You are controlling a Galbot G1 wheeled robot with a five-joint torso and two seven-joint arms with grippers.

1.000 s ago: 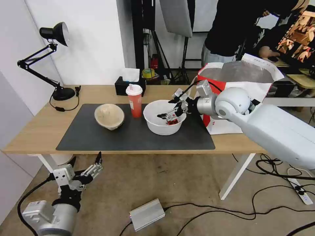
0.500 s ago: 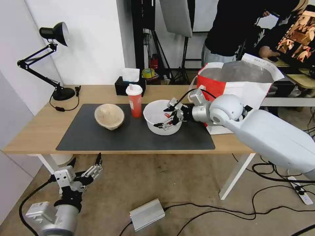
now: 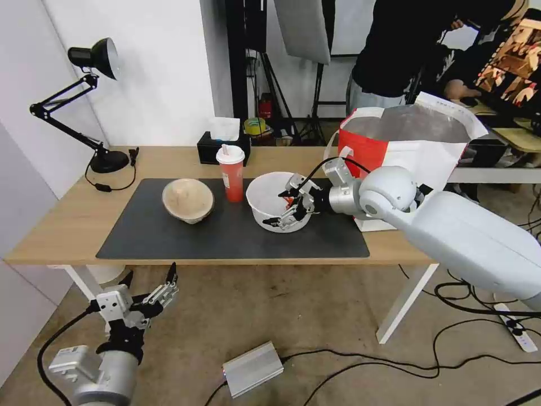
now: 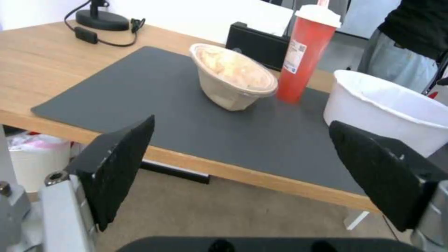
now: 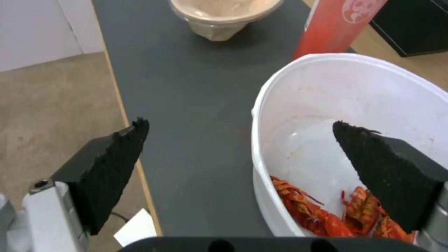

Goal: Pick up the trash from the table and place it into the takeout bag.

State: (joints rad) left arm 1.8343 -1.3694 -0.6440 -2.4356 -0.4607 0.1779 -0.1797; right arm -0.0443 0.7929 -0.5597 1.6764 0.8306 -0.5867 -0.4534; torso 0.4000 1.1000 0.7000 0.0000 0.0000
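Note:
A large white bowl (image 3: 264,194) with red food scraps (image 5: 322,217) stands on the dark mat (image 3: 169,237) of the table (image 3: 56,225). My right gripper (image 3: 284,207) is open and straddles the bowl's near rim (image 5: 261,105), one finger inside and one outside. A tall red cup (image 3: 233,180) with a white lid stands just left of the bowl, and a beige bowl (image 3: 187,198) lies tilted farther left. The takeout bag (image 3: 417,146) stands open at the table's right end, behind my right arm. My left gripper (image 3: 149,276) is held open in front of the table's front edge.
A black tissue box (image 3: 217,148) sits behind the cup. A black desk lamp (image 3: 93,56) stands at the table's far left corner. A person stands behind the bag. Cables and a grey box (image 3: 252,369) lie on the floor.
My right gripper has dropped and shifted left, from above the white bowl's inside to straddling its near rim. The left arm has barely moved.

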